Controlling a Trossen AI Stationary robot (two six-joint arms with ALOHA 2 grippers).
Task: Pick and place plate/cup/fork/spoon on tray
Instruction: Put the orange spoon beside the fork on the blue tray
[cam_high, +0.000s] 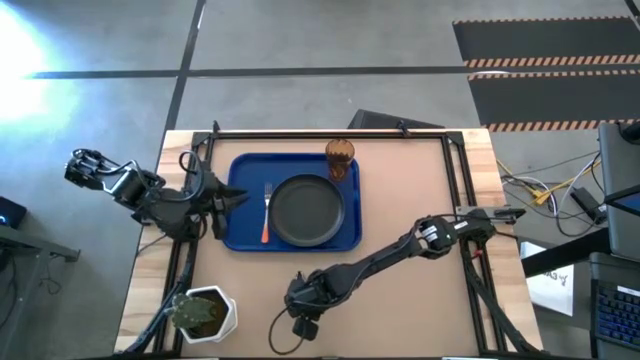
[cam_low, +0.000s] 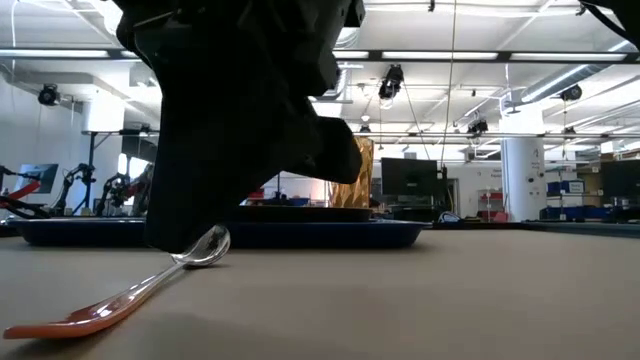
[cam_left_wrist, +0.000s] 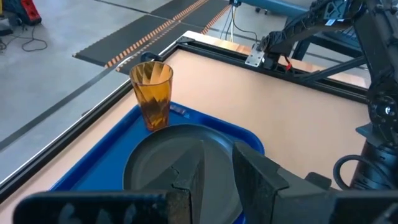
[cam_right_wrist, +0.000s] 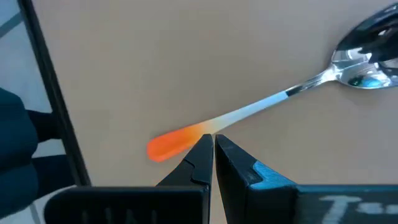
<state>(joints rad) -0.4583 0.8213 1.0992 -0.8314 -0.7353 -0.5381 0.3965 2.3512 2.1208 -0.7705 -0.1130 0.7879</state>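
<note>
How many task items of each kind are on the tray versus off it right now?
On the tray:
plate: 1
cup: 1
fork: 1
Off the tray, on the table:
spoon: 1
Total: 4 items, 3 on the tray, 1 off.

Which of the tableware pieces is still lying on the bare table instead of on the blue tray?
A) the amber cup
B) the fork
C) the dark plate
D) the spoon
D: the spoon lies on the bare table by the right claw, while the fork, cup and plate all sit on the tray.
</note>
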